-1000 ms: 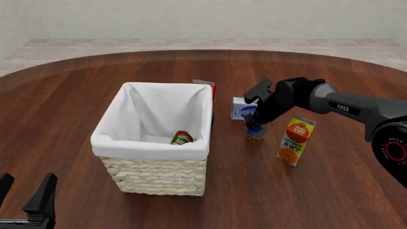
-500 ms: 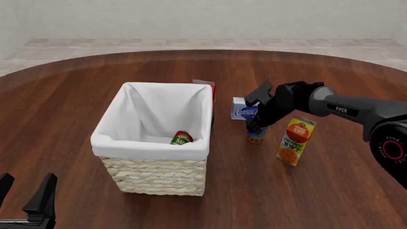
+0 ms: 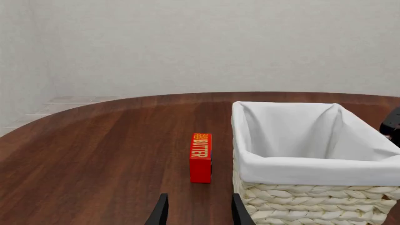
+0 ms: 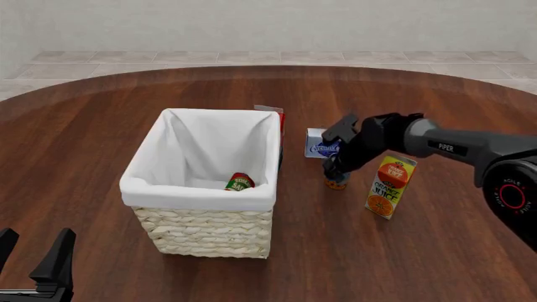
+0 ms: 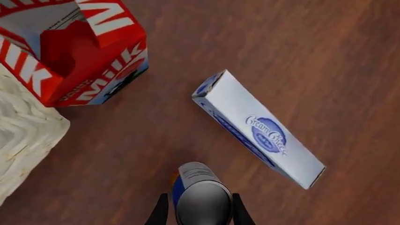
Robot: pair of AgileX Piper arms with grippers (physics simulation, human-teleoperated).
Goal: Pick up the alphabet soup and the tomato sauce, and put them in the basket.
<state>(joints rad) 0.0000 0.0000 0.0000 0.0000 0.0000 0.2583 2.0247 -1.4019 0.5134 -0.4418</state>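
Observation:
The alphabet soup [image 5: 201, 199], a blue can with an orange band and a silvery top, stands on the table right of the basket [image 4: 197, 192]. Only its orange foot [image 4: 336, 184] shows in the front view. My right gripper [image 4: 336, 173] is lowered over it from above, open, with one finger on each side of the can in the right wrist view. The tomato sauce [image 4: 239, 182], a red can with a green label, lies inside the basket on the white lining. My left gripper [image 4: 32, 250] waits open at the near left, holding nothing, with the basket [image 3: 300, 164] just ahead of it.
A cream cheese box [image 5: 262, 136] lies just beyond the soup can. A red milk carton [image 5: 81, 51] stands by the basket's far corner. An orange juice carton [image 4: 390, 187] stands right of the can. A red butter box [image 3: 201, 157] sits left of the basket.
My right gripper has come down over the soup can, so its fingers now straddle it and hide most of it. The left arm has not moved.

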